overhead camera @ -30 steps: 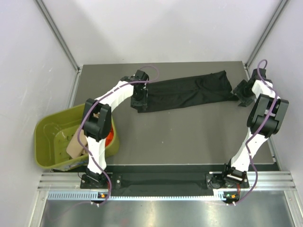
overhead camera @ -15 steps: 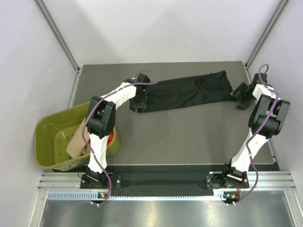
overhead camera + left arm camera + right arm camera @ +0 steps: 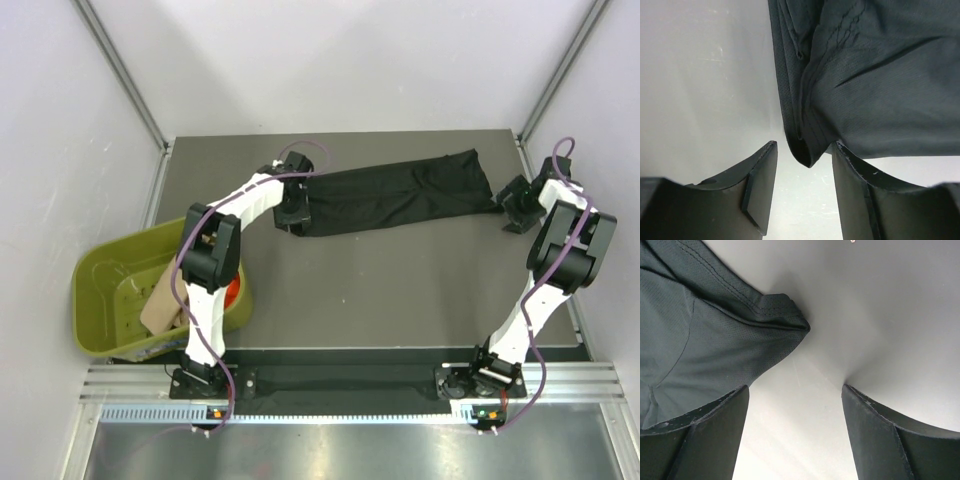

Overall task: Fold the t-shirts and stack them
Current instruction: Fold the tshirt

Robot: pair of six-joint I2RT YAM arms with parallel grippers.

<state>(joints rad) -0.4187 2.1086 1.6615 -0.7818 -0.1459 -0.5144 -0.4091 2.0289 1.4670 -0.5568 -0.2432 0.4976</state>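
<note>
Black t-shirt [image 3: 400,195], folded long: lies flat on worktop [image 3: 400,290] between both claws. Left claw [image 3: 805,145]: gapes wide, shirt corner between its tips, unpinched. Right claw [image 3: 795,387]: gapes wide, hem just ahead.

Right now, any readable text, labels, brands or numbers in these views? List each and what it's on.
No legible text in any view.
black t-shirt: plain, with no print or tag showing from above or in either wrist view.
olive-green tub: no label visible.
rail at the near edge: fine markings, too small to read.
</note>
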